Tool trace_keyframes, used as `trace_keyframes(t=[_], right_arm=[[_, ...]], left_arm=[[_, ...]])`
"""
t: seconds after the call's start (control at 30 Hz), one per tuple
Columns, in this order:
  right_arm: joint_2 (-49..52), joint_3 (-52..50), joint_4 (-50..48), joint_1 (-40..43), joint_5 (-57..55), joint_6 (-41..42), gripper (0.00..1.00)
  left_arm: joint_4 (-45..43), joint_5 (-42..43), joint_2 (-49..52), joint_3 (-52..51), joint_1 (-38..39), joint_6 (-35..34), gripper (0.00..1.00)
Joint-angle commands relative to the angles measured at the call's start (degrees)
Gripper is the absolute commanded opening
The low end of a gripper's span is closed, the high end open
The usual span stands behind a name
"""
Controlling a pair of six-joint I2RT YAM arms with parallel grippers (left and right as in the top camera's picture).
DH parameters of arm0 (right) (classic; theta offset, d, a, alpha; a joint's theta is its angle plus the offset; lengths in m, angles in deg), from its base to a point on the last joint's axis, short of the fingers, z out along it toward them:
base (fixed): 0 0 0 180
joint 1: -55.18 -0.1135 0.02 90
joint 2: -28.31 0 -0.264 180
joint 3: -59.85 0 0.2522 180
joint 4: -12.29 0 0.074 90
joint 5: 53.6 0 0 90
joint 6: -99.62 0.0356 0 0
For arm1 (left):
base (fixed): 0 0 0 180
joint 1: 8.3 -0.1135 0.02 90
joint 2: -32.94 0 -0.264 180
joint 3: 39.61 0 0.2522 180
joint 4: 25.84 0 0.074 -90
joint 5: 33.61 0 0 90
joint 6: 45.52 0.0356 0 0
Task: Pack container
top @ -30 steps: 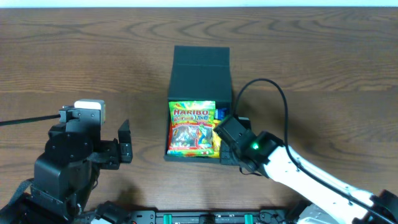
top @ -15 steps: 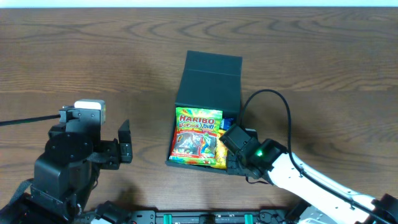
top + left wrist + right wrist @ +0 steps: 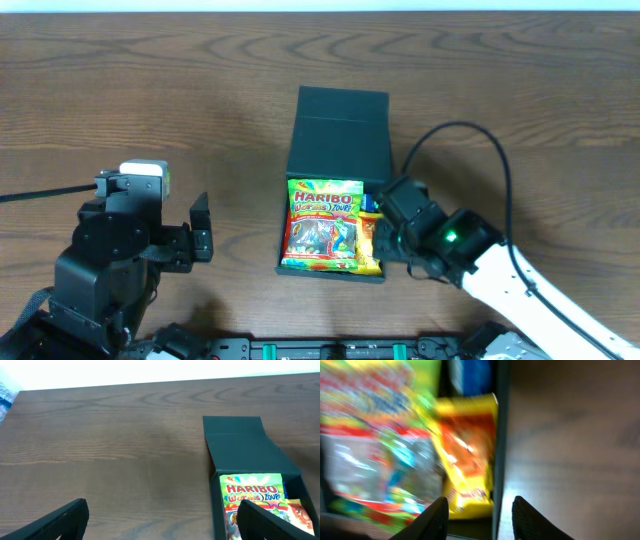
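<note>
- Container (image 3: 338,160) sits mid-counter (image 3: 150,90), between the arms and nearer the right one. A slip here would most likely come from the right gripper (image 3: 480,517).
- That gripper is parted and holds nothing I can see. In the wrist view one finger hangs inside over the yellow pack (image 3: 467,455) and the other outside, with the right wall (image 3: 500,435) between them.
- Closing now could pinch wall and pack together. Lifting then would drag or tip the light cardboard and spill the load.
- A sideways nudge against that wall could slide it across the smooth wood.
- The Haribo bag (image 3: 324,225) lies on top and seems to fill the mouth, so it may stop the lid (image 3: 343,110) from shutting.
- Well apart to the left, the left gripper (image 3: 162,522) is spread wide and empty.
- As for looks, it is dark, matte, square cardboard with the lid folded back on the far side and the mouth open. A blue pack (image 3: 370,205) is tucked by the right wall.
</note>
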Motion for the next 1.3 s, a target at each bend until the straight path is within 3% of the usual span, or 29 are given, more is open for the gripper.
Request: trace_keyframes(t=[0.0,0.1,0.13,0.3,0.43,0.63,0.77,0.97,1.27], right_arm=[[-0.9,4.9,0.1,3.3,-6.8,-6.8,0.40],[-0.8,8.4,-0.1,8.8,-8.6,-10.1,0.05],[-0.8,9.6,0.1,11.5,-8.4,-10.8,0.01],[0.5,11.4,-0.1,24.0,0.7,-15.2,0.01],[8.7,11.4,-3.5,36.1,23.4,-25.9,0.01],[19.6,10.7,-9.2,44.5,40.7,-34.2,0.01],[23.3,6.0,-16.6,47.1,49.7,-35.7,0.01],[28.8,-3.0,-32.2,47.6,52.6,-28.2,0.01],[36.7,-3.5,-41.0,43.3,52.1,-23.7,0.01]], left_arm=[[0.1,-1.0,0.0,0.8,-0.4,1.0,0.95],[0.1,-1.0,0.0,0.8,-0.4,1.0,0.95],[0.1,-1.0,0.0,0.8,-0.4,1.0,0.95],[0.1,-1.0,0.0,0.8,-0.4,1.0,0.95],[0.1,-1.0,0.0,0.8,-0.4,1.0,0.95],[0.1,-1.0,0.0,0.8,-0.4,1.0,0.95],[0.1,-1.0,0.0,0.8,-0.4,1.0,0.95],[0.1,-1.0,0.0,0.8,-0.4,1.0,0.95],[0.1,-1.0,0.0,0.8,-0.4,1.0,0.95]])
